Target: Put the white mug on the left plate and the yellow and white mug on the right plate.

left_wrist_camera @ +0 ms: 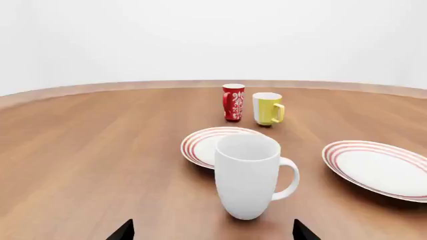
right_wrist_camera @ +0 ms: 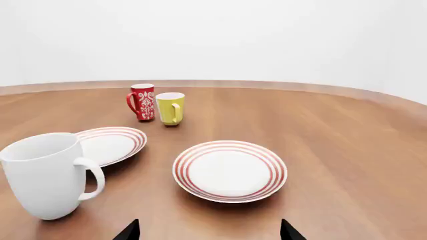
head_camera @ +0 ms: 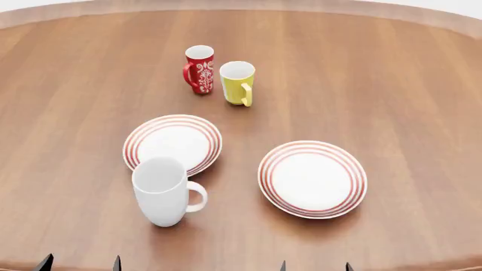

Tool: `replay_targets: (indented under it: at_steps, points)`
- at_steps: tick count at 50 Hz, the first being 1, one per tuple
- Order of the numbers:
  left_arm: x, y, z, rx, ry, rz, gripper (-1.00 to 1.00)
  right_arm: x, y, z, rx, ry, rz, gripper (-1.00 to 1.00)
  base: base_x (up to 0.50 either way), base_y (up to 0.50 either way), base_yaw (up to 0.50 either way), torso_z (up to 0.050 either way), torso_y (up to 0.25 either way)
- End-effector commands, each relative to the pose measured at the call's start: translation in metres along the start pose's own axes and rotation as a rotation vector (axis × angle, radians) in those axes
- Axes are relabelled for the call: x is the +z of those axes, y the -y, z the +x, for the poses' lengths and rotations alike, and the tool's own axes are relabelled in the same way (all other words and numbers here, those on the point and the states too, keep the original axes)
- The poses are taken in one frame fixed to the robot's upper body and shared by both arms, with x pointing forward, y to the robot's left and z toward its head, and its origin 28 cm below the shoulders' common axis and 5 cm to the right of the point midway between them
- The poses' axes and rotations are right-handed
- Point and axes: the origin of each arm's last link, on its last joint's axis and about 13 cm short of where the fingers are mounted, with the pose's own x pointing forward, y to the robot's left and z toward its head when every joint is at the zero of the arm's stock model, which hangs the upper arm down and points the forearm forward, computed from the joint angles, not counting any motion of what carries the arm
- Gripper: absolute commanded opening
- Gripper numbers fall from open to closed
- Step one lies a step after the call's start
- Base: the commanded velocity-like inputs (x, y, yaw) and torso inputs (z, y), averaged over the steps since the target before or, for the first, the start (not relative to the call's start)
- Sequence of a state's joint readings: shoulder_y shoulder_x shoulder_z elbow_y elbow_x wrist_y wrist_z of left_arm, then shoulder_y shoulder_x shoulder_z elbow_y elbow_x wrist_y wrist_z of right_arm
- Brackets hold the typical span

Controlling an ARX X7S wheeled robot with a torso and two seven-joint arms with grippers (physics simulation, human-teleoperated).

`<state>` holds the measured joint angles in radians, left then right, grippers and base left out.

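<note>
White mug upright on surface, handle toward right plate, just near side of left plate, rim overlapping it in head view; contact unclear. Yellow and white mug upright beyond left plate, just beside red patterned mug. Both plates bare. Left tool and right tool: only fingertips at frame edge, spread wide, released, holding nothing.
</note>
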<state>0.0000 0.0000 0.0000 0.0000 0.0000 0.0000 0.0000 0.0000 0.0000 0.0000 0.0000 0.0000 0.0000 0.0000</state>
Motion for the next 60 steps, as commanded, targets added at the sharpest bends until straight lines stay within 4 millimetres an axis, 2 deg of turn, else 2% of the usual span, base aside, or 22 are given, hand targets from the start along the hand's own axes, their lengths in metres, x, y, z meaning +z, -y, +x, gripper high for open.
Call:
replay_targets:
  at_steps: [1, 6, 8, 11, 22, 48, 52, 53, 54, 56, 60]
  points:
    - [0.003, -0.001, 0.0, 0.015, 0.016, 0.019, 1.0, 0.004, -0.001, -0.003, 0.021, -0.001, -0.011, 1.0, 0.0, 0.0, 0.0, 0.0, 0.0]
    - [0.007, -0.002, -0.003, 0.022, 0.044, 0.049, 1.0, 0.009, -0.002, -0.006, 0.037, 0.006, -0.006, 1.0, 0.0, 0.0, 0.0, 0.0, 0.0]
    - [0.011, -0.001, -0.005, -0.005, 0.07, 0.01, 1.0, 0.012, -0.002, -0.007, 0.038, 0.014, -0.009, 1.0, 0.0, 0.0, 0.0, 0.0, 0.0]
    - [0.014, 0.0, -0.009, 0.004, 0.119, 0.068, 1.0, 0.014, -0.003, -0.007, 0.045, 0.031, -0.049, 1.0, 0.0, 0.0, 0.0, 0.0, 0.0]
    - [0.021, -0.002, -0.009, 0.036, 0.116, 0.047, 1.0, 0.018, -0.004, -0.009, 0.043, 0.045, -0.044, 1.0, 0.01, 0.0, 0.5, 0.0, 0.0]
    - [0.021, -0.004, -0.006, 0.047, 0.094, 0.039, 1.0, 0.025, -0.008, -0.011, 0.052, 0.058, -0.115, 1.0, 0.02, 0.0, 0.5, 0.0, 0.0]
    - [0.021, -0.004, -0.006, 0.046, 0.092, 0.039, 1.0, 0.026, -0.009, -0.01, 0.069, 0.057, -0.173, 1.0, 0.02, 0.0, 0.5, 0.0, 0.0]
    - [0.021, -0.004, -0.006, 0.046, 0.091, 0.037, 1.0, 0.028, -0.008, -0.006, 0.052, 0.027, -0.283, 1.0, 0.0, 0.0, 0.0, 0.0, 0.0]
    - [0.021, -0.004, -0.007, 0.045, 0.092, 0.038, 1.0, 0.03, -0.007, -0.005, 0.043, 0.027, -0.292, 1.0, 0.0, 0.0, 0.0, 0.0, 0.0]
    - [0.022, -0.005, -0.008, 0.049, 0.095, 0.037, 1.0, 0.038, -0.002, -0.01, 0.051, 0.082, -0.174, 1.0, 0.0, 0.0, 0.0, 0.0, 0.0]
    - [0.022, -0.007, -0.008, 0.05, 0.094, 0.039, 1.0, 0.032, -0.006, -0.01, 0.107, 0.07, -0.082, 1.0, 0.05, -0.2, 0.0, 0.0, 0.0]
